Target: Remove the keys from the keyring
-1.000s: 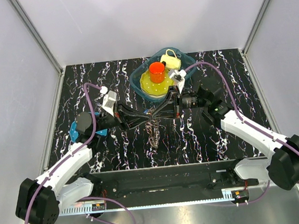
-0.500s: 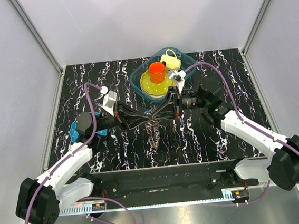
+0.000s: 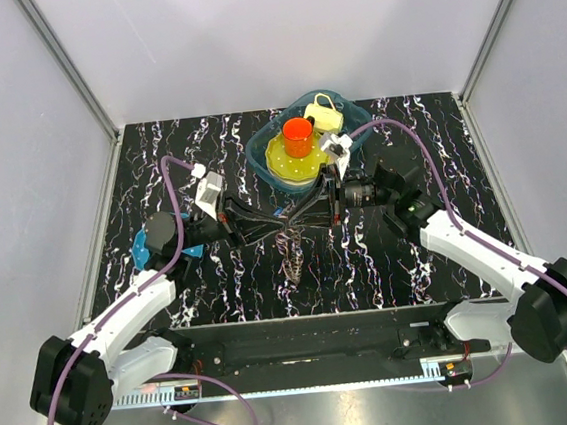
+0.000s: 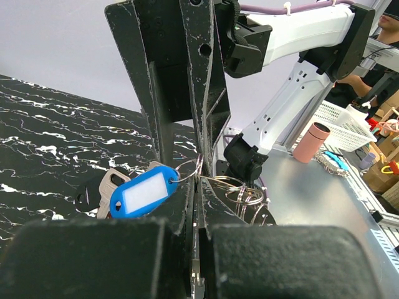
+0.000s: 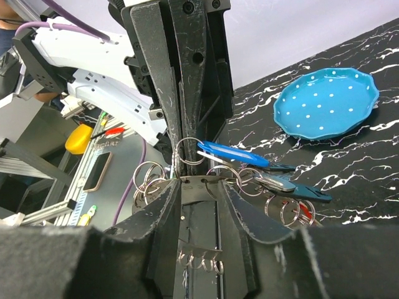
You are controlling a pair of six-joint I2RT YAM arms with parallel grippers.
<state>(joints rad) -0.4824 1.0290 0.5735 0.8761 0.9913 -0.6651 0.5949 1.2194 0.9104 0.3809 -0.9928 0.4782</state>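
**2 grippers locked nose to nose on the key bunch, barely changed in 1 second**

At the centre of the black white-veined table (image 3: 389, 263), the left gripper (image 3: 280, 220) reaches in from 9 o'clock and the right gripper (image 3: 300, 214) from 3 o'clock, their tips almost touching. Between them is the keyring (image 5: 187, 152), a cluster of thin linked steel split rings. The small flat silvery keys (image 3: 292, 257) dangle from it toward 12 o'clock, above the tabletop.

The left fingers (image 4: 177, 215) are pressed to a narrow slit with a ring wire running in at the tips. The right fingers (image 5: 163, 202) are a little wider apart, pinching a thin metal piece of the bunch; key or ring, I cannot tell. A blue oval plastic tag (image 4: 144, 192) with a white label hangs at 12 o'clock of the left tips, beside 1 silver key.

A blue white-dotted plate (image 5: 327, 103) lies at 9 o'clock on the table, under the left arm. At 12 o'clock a teal basin (image 3: 258, 151) holds a yellow plate (image 3: 281, 162), an orange cup (image 3: 298, 136) and a pale yellow mug (image 3: 326, 116).

Against 1 second ago, both grips and the hanging bunch sit almost exactly where they were; only the right arm has edged slightly toward 3 o'clock.
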